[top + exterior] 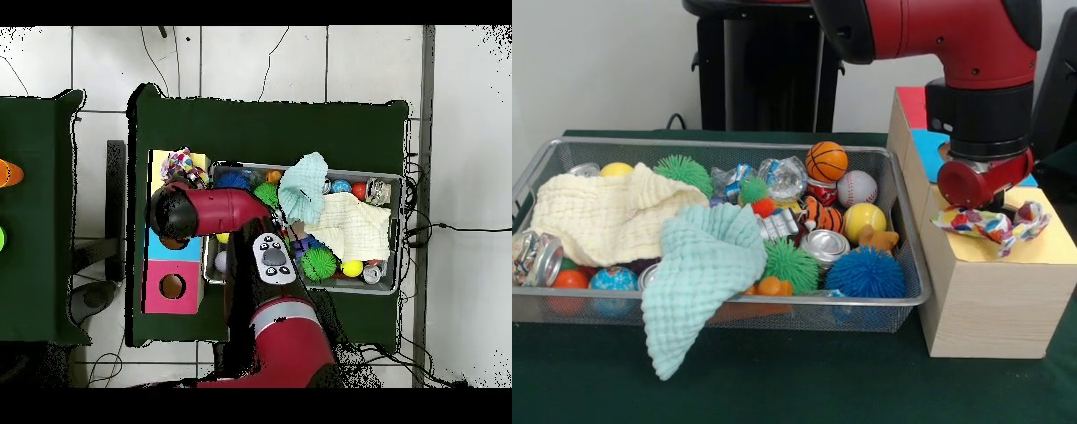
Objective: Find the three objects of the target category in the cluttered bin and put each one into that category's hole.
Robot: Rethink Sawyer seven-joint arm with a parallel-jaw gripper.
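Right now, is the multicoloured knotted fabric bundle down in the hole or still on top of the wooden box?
On top: the multicoloured knotted fabric bundle lies sprawled across the wooden box's yellow top beneath the gripper, fully visible.

Readable text: none in either view
Cans [823,246] in the wire-mesh bin [911,265]: printed wrappers show colour patches only, no letters or brand can be made out
Small globe ball [613,279]: blue and green map pattern, no names legible
Basketball [826,161] and baseball [856,187]: seam lines only, no logo legible
Wooden box [989,300]: coloured top panels, plain sides, no label or number
Robot arm [953,40]: red and black housing, no brand mark readable; in the overhead view a grey button pad [273,260] sits on it, its markings too small to read
Tabletop [777,380]: plain green cloth, no signs
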